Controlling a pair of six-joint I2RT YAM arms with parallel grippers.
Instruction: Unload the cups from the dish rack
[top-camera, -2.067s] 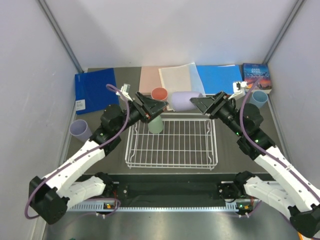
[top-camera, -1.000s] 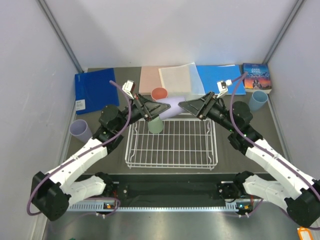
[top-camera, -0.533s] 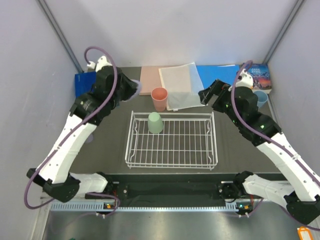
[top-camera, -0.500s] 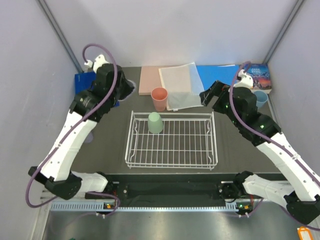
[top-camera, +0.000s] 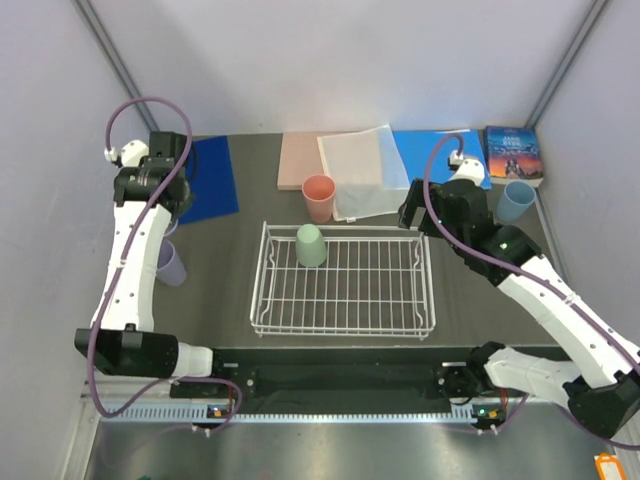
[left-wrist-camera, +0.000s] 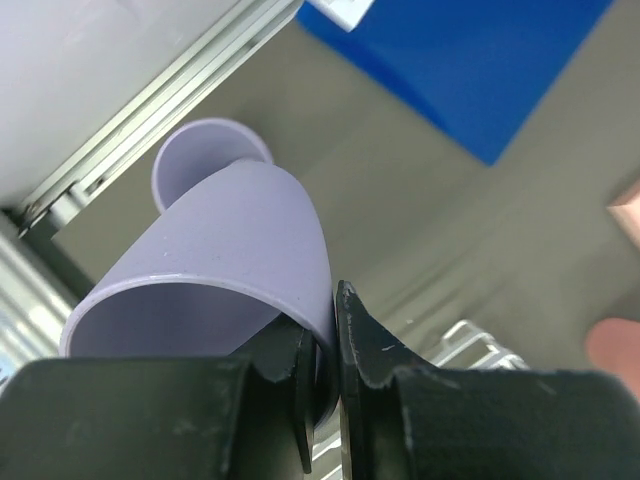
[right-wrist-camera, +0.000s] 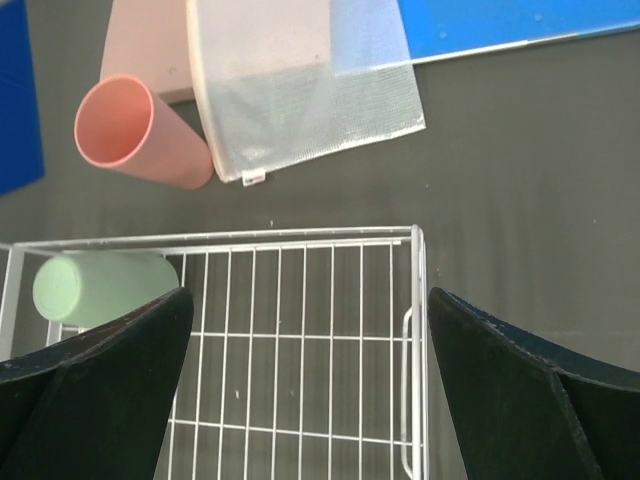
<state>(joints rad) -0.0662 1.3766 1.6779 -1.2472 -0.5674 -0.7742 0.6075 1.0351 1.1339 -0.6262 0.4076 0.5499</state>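
Only the green cup (top-camera: 311, 245) sits in the rack (top-camera: 345, 300); left gripper (left-wrist-camera: 325, 325) pinches a lavender cup (left-wrist-camera: 230, 230), right gripper (right-wrist-camera: 308, 300) open.

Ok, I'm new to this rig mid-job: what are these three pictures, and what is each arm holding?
Two white robot arms, left and right, are bolted at the near edge of a table. The wide picture looks down from above and behind; the other two come from a camera on each wrist. The left arm's fingers are shut on the rim of a lavender cup; another lavender cup stands at far left. The right arm's fingers are open and empty above the wire dish rack. One pale green cup sits upside down in the rack; the salmon cup stands just behind it, the light blue cup at far right.
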